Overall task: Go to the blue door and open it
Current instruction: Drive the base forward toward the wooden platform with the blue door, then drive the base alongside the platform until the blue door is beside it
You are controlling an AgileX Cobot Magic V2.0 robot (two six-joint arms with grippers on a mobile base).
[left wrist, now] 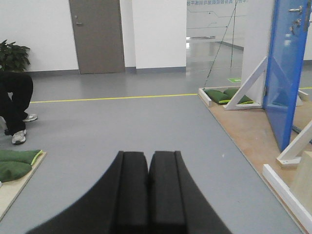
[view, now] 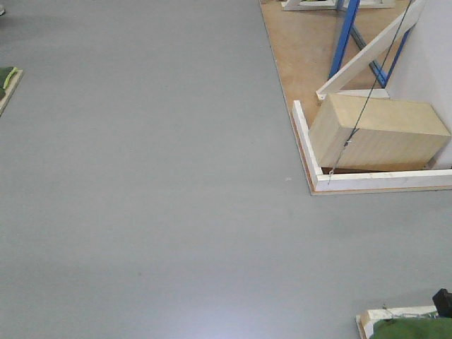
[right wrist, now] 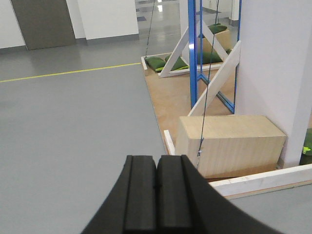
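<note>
- So, one blue door (left wrist: 285,73), upright at 2 o'clock in left wrist view, well apart from both grippers.
- Two grippers, left gripper (left wrist: 148,163) and right gripper (right wrist: 157,165), both clenched, empty.
- One wooden box (right wrist: 229,144) at 4 o'clock, right wrist view.

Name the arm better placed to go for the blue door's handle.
Probably left: its view shows the face of the blue door and the lever handle; the right hand faces a wooden box.

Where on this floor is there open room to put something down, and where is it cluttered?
The wide grey floor is bare, from the wooden platform on the right across to the green cushions on the left. It is crowded on the platform: a wooden box and white braces stand near the blue door.
</note>
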